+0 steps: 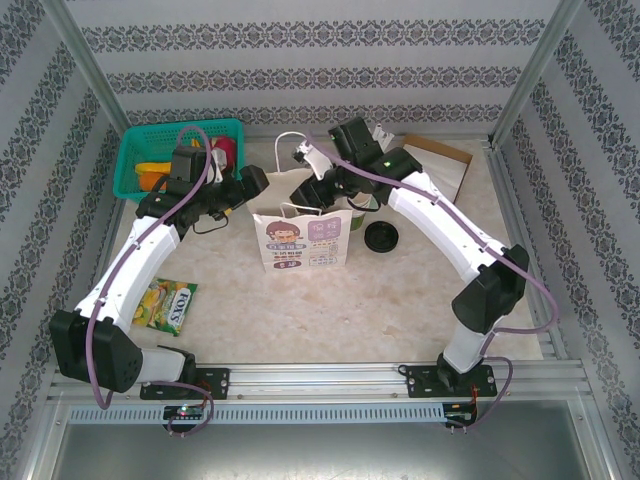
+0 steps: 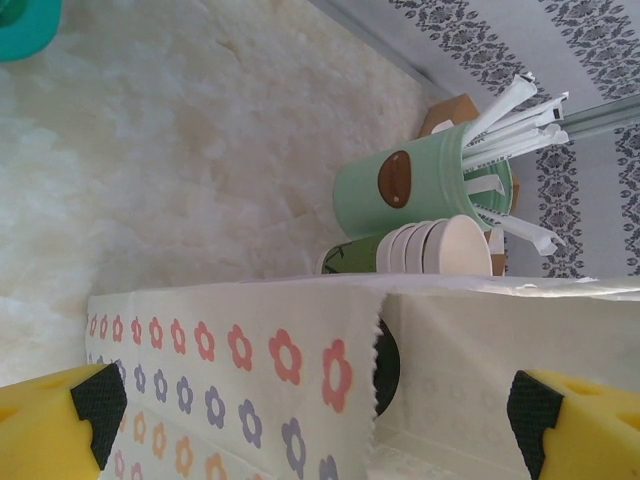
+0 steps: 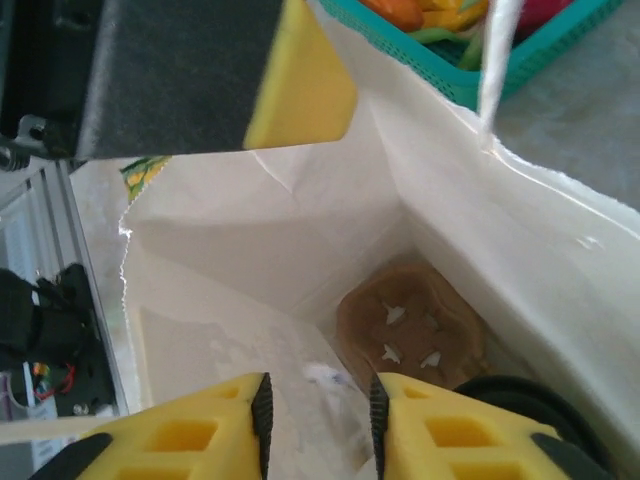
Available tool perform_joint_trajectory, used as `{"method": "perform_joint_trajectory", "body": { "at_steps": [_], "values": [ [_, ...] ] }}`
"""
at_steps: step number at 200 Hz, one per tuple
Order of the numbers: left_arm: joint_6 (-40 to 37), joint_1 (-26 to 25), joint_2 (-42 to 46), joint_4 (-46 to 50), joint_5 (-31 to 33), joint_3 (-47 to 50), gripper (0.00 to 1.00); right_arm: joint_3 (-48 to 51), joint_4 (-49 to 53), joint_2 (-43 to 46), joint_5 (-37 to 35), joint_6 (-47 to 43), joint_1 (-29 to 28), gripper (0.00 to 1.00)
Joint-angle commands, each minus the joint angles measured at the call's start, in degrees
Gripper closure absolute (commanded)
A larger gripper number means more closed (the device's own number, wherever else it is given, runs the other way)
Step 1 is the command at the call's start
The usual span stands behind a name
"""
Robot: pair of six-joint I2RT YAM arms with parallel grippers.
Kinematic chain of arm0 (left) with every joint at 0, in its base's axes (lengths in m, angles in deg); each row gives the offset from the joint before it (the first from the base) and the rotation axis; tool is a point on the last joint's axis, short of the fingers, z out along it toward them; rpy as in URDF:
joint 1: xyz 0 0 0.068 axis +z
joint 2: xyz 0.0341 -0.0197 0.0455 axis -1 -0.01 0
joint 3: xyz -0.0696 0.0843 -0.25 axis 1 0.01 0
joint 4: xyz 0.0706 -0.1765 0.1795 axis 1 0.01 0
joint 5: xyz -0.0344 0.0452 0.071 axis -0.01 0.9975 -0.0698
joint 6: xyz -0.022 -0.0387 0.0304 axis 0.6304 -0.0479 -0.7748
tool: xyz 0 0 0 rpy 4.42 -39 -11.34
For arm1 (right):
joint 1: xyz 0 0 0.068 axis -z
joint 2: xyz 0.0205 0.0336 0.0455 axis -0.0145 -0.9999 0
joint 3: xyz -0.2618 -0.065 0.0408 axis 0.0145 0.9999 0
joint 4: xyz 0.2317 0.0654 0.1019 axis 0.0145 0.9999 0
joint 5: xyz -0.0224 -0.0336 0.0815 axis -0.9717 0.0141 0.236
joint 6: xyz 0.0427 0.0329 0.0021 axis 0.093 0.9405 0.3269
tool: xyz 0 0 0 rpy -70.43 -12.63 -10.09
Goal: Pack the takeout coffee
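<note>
Left end effector (image 2: 318,405): wide open at paper bag (image 2: 200,340) rim; right end effector (image 3: 320,400): narrowly parted, empty, over its mouth.

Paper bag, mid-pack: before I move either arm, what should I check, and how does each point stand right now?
1. Paper bag upright, mouth open: ok.
2. Right gripper empty: ok; jaws slightly apart over the bag's inside, nothing between them.
3. Takeout coffee in the bag: cannot tell; a dark round rim shows low in the bag beside a brown insert, possibly its lid.
4. Left gripper holding the bag: cannot tell; jaws stand wide at its flowered side.
5. Loose black lid clear of the bag: ok, on the table to its right.
</note>
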Motion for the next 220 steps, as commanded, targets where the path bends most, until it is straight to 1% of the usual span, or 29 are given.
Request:
{"method": "perform_joint_trajectory", "body": {
  "at_steps": [1,14,35,55,61,68,79,98,116,134,152,167,178,200,220],
  "values": [
    [-1.5,0.4,0.7,-2.1,-1.8,-1.9,0.0,0.7,-0.2,4.6,-4.3,-0.9,0.0,0.44],
    [-1.6,0.4,0.7,-2.1,-2.3,-2.0,0.0,2.0,-0.3,6.9,-6.6,-0.6,0.0,0.36],
    [-1.8,0.4,0.9,-2.2,-3.1,-2.1,0.0,4.6,-1.2,11.2,-12.5,1.2,0.3,0.23],
    [-2.4,0.4,1.0,-2.3,-3.7,-2.1,0.01,7.8,-2.8,15.5,-16.4,4.3,1.6,0.14],
    [-2.6,0.3,1.1,-2.3,-3.8,-2.1,0.01,8.9,-3.6,16.8,-16.8,5.5,2.3,0.06],
    [-2.8,0.4,1.0,-2.2,-3.9,-2.2,0.01,10.3,-4.8,18.4,-17.2,7.1,3.4,0.02],
    [-3.0,0.3,0.8,-2.0,-4.1,-2.4,0.01,13.6,-7.6,21.0,-18.6,10.4,5.2,0.02],
    [-3.2,0.4,0.9,-1.6,-3.7,-2.5,0.0,20.0,-12.4,25.1,-21.7,17.1,10.7,0.02],
    [-3.6,0.4,1.3,-2.1,-3.8,-2.3,0.0,24.2,-12.8,26.6,-25.2,22.9,17.5,0.02],
    [-4.4,0.3,2.3,-5.3,-6.9,-1.1,0.0,27.2,-11.7,25.4,-26.2,25.1,23.8,0.02],
    [-4.9,0.4,3.1,-7.8,-9.0,0.0,0.0,28.1,-10.9,21.7,-25.6,25.5,28.3,0.02],
    [-5.6,0.3,3.6,-7.9,-8.5,0.2,0.0,28.1,-11.7,18.2,-25.3,26.2,31.0,0.02],
    [-5.8,0.3,4.0,-7.7,-7.7,0.6,0.0,27.3,-12.9,15.2,-22.8,25.7,32.7,0.02],
    [-6.4,0.3,4.5,-6.9,-6.3,0.7,0.0,21.7,-11.6,6.7,-19.3,23.9,34.6,0.04],
    [-6.6,0.4,4.3,-6.4,-6.1,0.8,0.0,15.5,-10.0,-1.3,-17.2,24.0,35.3,0.05]
  ]
}}
